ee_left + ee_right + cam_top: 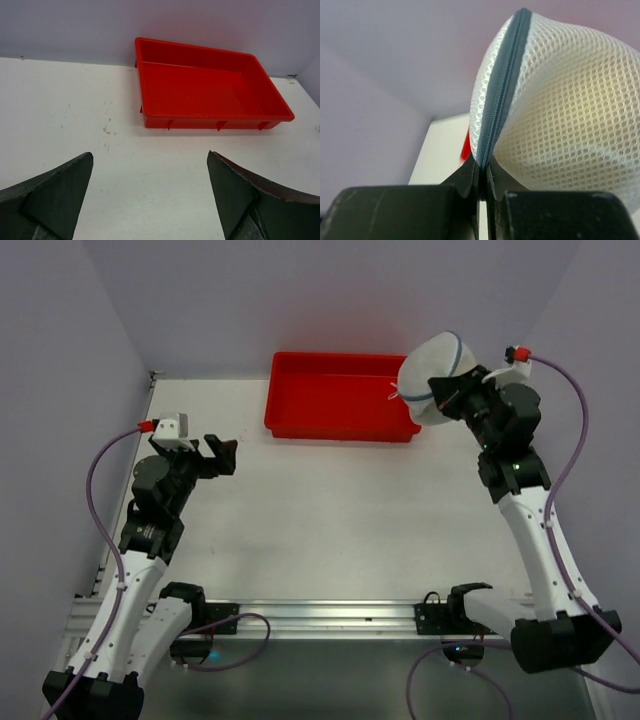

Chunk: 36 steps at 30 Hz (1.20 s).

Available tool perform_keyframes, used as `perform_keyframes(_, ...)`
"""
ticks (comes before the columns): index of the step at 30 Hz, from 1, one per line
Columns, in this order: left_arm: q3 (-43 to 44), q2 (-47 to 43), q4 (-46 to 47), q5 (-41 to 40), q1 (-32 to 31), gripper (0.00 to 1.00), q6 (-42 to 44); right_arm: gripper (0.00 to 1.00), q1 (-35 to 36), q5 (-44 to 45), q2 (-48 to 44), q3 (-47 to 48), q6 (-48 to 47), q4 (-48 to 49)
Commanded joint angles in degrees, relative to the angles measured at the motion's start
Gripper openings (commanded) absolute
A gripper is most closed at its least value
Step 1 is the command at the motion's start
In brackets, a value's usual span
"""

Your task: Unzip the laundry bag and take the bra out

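Note:
The laundry bag (432,375) is a round white mesh case with a grey-blue zipper rim. My right gripper (452,398) holds it in the air over the right end of the red tray (335,400). In the right wrist view the jaws are shut on the bag's zipper rim (506,70), with the mesh dome (570,120) bulging to the right of the right gripper (483,175). A pale yellowish shape shows faintly through the mesh; the bra itself is hidden. My left gripper (222,454) is open and empty at the left, above the table (150,175).
The red tray (200,90) lies at the back centre of the white table and shows nothing inside. Lilac walls close off the back and both sides. A metal rail (310,615) runs along the near edge between the arm bases.

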Motion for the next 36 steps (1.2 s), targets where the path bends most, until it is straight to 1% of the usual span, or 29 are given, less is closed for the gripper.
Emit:
perform_keyframes(1, 3.18, -0.93, -4.72, 5.62, -0.19, 1.0, -4.72, 0.0, 6.3, -17.76, -3.14, -9.34, -1.07, -1.46)
perform_keyframes(2, 3.18, -1.02, -5.42, 7.71, -0.19, 1.0, -5.69, 0.0, 8.24, -23.09, -4.8, -10.76, -0.98, -0.67)
perform_keyframes(3, 3.27, -1.02, -6.13, 8.78, -0.19, 1.0, -6.13, 0.0, 12.61, -25.23, -5.43, -12.08, -0.81, 0.21)
perform_keyframes(4, 3.27, -0.93, -7.53, 9.83, -0.19, 1.0, -6.66, 0.0, 14.92, -26.73, -5.78, -14.7, -0.63, 2.83)
perform_keyframes(5, 3.27, -0.85, -8.32, 11.58, -0.19, 1.0, -6.93, 0.0, 19.38, -29.36, -5.87, -15.86, -0.72, 4.07)
perform_keyframes(8, 3.27, -0.76, -11.66, 14.05, -0.19, 1.0, -7.37, 0.0, 24.85, -32.54, -3.78, -18.76, -0.54, 9.08)
perform_keyframes(9, 3.27, -1.19, -13.67, 13.8, -0.19, 1.0, -7.8, 0.0, 28.0, -34.81, -1.42, -19.9, -0.28, 12.23)
perform_keyframes(11, 2.57, -1.64, -15.18, 13.27, -0.19, 1.0, -8.07, 0.0, 30.83, -38.59, 2.02, -20.44, 1.65, 15.58)
perform_keyframes(12, 2.13, -2.42, -16.23, 13.45, -0.19, 1.0, -8.07, 0.0, 31.28, -43.66, 6.21, -20.61, 2.7, 17.43)
perform_keyframes(13, 1.78, -2.86, -16.5, 13.71, -0.19, 1.0, -8.16, 0.01, 31.46, -46.49, 8.34, -21.14, 4.02, 22.4)
perform_keyframes(15, 0.38, -3.65, -17.12, 14.59, -0.19, 1.0, -8.95, 0.06, 31.64, -49.59, 13.34, -23.15, 8.41, 27.53)
perform_keyframes(16, 0.02, -3.83, -17.3, 14.94, -0.19, 1.0, -9.3, 0.08, 31.55, -49.6, 14.59, -23.34, 8.68, 27.81)
perform_keyframes(17, -1.02, -3.83, -17.38, 16.25, -0.19, 1.0, -10.09, 0.11, 31.55, -48.21, 15.73, -23.17, 5.56, 25.9)
perform_keyframes(18, -1.64, -3.75, -17.21, 17.3, -0.19, 1.0, -10.27, 0.12, 31.64, -45.84, 16.7, -22.56, 3.44, 22.66)
perform_keyframes(19, -2.35, -3.66, -17.04, 18.45, -0.19, 1.0, -10.44, 0.13, 31.55, -43.21, 18.19, -22.29, 1.85, 17.41)
perform_keyframes(20, -3.57, -3.48, -17.03, 19.94, -0.19, 1.0, -10.44, 0.15, 31.46, -39.36, 18.82, -22.2, -1.04, 15.7)
perform_keyframes(21, -4.19, -3.05, -17.21, 20.3, -0.19, 1.0, -10.44, 0.17, 31.2, -37.58, 19.17, -22.2, -2.29, 12.12)
perform_keyframes(23, -6.38, -2.61, -17.21, 21.18, -0.19, 1.0, -11.14, 0.22, 30.07, -32.58, 19.44, -22.46, -4.13, 9.72)
perform_keyframes(25, -7.97, -1.82, -16.6, 22.05, -0.19, 1.0, -11.85, 0.27, 28.83, -30.97, 19.35, -23.25, -4.67, 7.35)
perform_keyframes(26, -9.63, -1.55, -16.25, 23.02, -0.19, 1.0, -12.9, 0.32, 27.43, -29.4, 19.18, -23.43, -4.67, 6.73)
perform_keyframes(29, -13.49, -1.11, -13.0, 25.21, -0.36, 1.0, -16.14, 0.4, 24.62, -26.67, 18.82, -23.96, -5.28, 3.39)
perform_keyframes(31, -16.48, -0.76, -9.22, 26.19, -1.15, 1.0, -18.17, 0.42, 23.3, -24.64, 19.0, -23.96, -5.99, 1.46)
perform_keyframes(34, -20.18, 0.03, -2.03, 26.54, -4.14, 1.0, -22.82, 0.42, 21.45, -24.9, 20.05, -24.04, -7.13, 0.31)
perform_keyframes(35, -20.98, 0.29, 0.17, 26.37, -5.28, 1.0, -25.8, 0.42, 21.27, -25.08, 20.23, -24.13, -7.22, 0.22)
perform_keyframes(36, -21.68, 1.08, 5.67, 25.93, -7.98, 1.0, -27.22, 0.42, 21.35, -25.25, 20.75, -24.05, -7.13, 0.04)
